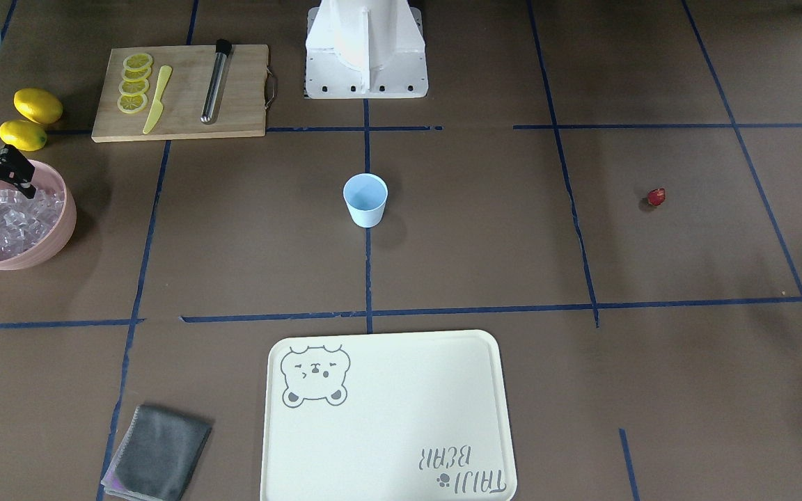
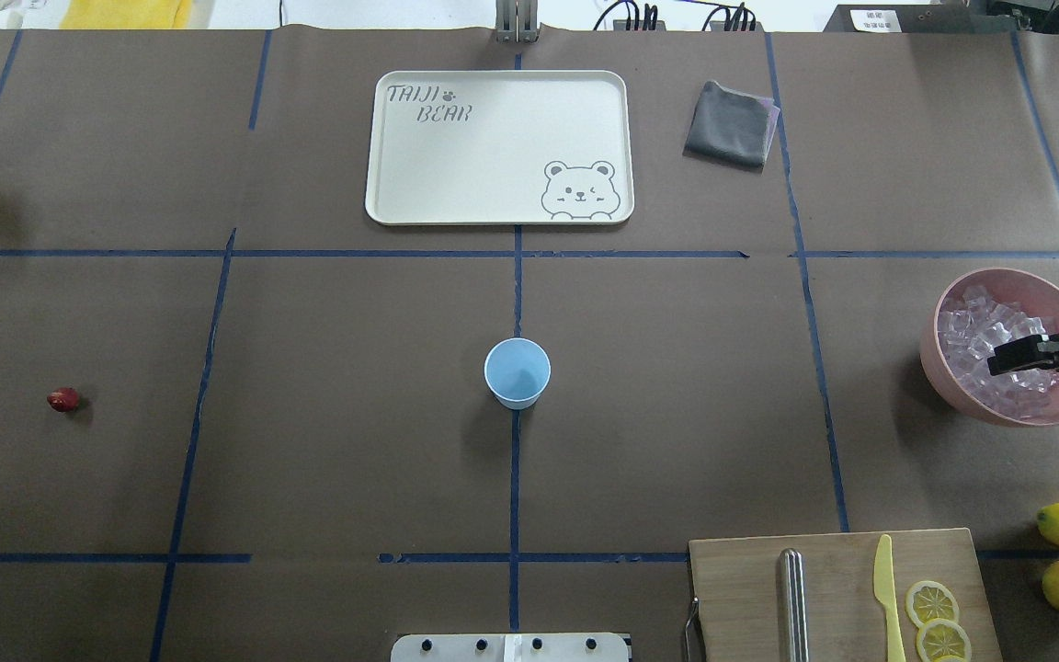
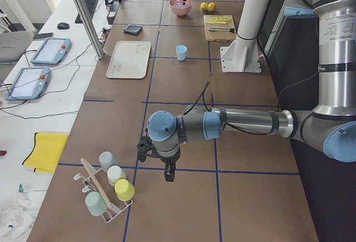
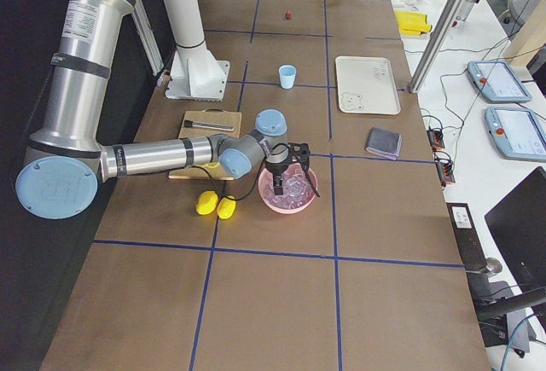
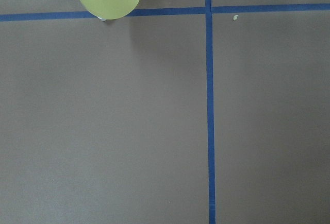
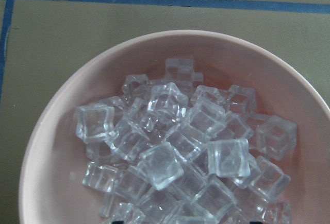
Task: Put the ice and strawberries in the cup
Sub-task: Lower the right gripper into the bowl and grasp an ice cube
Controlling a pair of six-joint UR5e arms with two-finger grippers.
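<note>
The ice (image 6: 175,152) lies heaped in the pink bowl (image 1: 53,243) directly beneath the right jaws, which hang spread wide just above the cubes, seemingly touching none. The right arm (image 4: 162,156) reaches low and level over the table (image 2: 355,441), wrist turned down. The cup (image 2: 517,372) stands well away from those jaws, the strawberry (image 2: 62,399) farther still. The left arm (image 3: 245,122) stretches level too; whether the left jaws are spread or closed I cannot tell.

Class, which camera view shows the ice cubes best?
The right wrist view: the ice fills the frame, with single cubes distinct in the pink bowl. The four fixed views show only a small, distant heap; the left wrist view misses it.
</note>
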